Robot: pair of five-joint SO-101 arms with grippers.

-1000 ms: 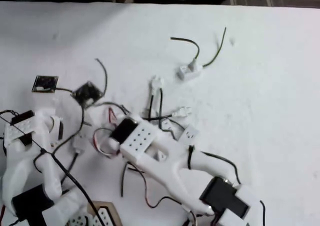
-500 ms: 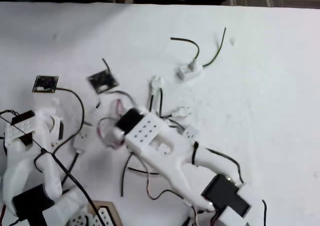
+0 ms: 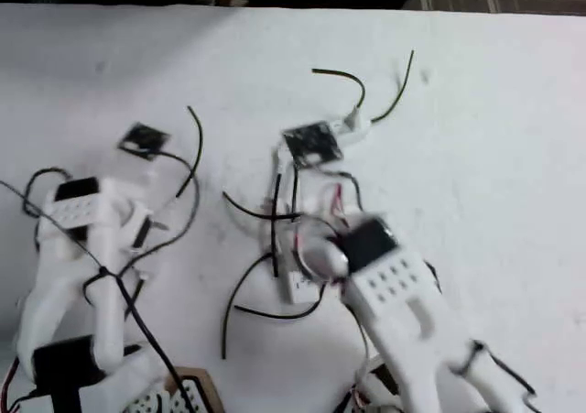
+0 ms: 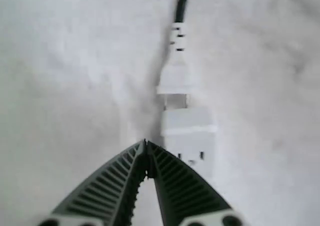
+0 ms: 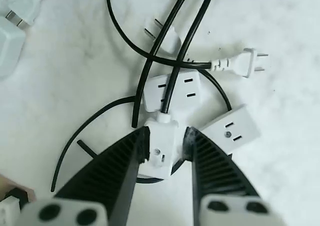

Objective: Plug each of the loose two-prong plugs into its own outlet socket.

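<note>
1. Your left claw is clenched empty, just beside one white plastic outlet block with one white two-prong plug at its end, not pushed in.
2. Your right claw is open over one white black-corded outlet block; two vacant outlets adjoin it, a square outlet and an oblong outlet.

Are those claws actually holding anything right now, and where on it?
The right arm's jaws are open over a white corded block, holding nothing. The left arm's jaws are shut on nothing.
</note>
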